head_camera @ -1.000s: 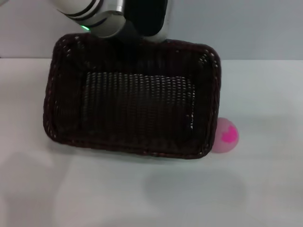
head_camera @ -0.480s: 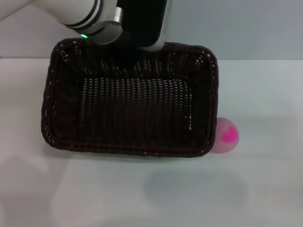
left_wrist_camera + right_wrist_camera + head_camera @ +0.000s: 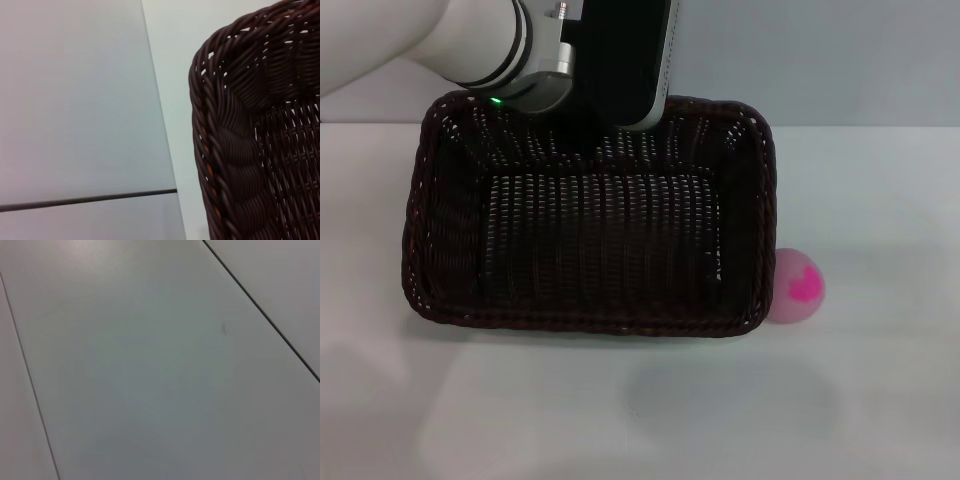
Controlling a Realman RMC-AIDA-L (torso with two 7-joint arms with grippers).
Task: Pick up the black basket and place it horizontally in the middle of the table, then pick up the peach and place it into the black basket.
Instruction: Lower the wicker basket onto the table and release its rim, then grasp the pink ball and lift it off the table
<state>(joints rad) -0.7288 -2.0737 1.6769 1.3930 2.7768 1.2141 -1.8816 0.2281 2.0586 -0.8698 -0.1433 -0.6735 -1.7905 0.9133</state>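
Note:
The black basket point(image 3: 590, 240) lies with its long side across the middle of the white table point(image 3: 880, 190), open side up and empty. My left gripper point(image 3: 612, 118) comes down from the top left and is shut on the basket's far rim; its fingers are hidden under the black wrist housing. The left wrist view shows a braided corner of the basket point(image 3: 235, 150) close up. The peach point(image 3: 798, 286), pale pink with a magenta blotch, rests on the table right beside the basket's near right corner. My right gripper is out of view.
The table's far edge meets a grey wall behind the basket. Bare white tabletop lies in front of the basket and to its right past the peach. The right wrist view shows only a plain pale surface with thin dark seams point(image 3: 260, 310).
The basket has turned with my left arm from a skewed, tilted pose to a less skewed one, and has shifted slightly left. The peach has not moved.

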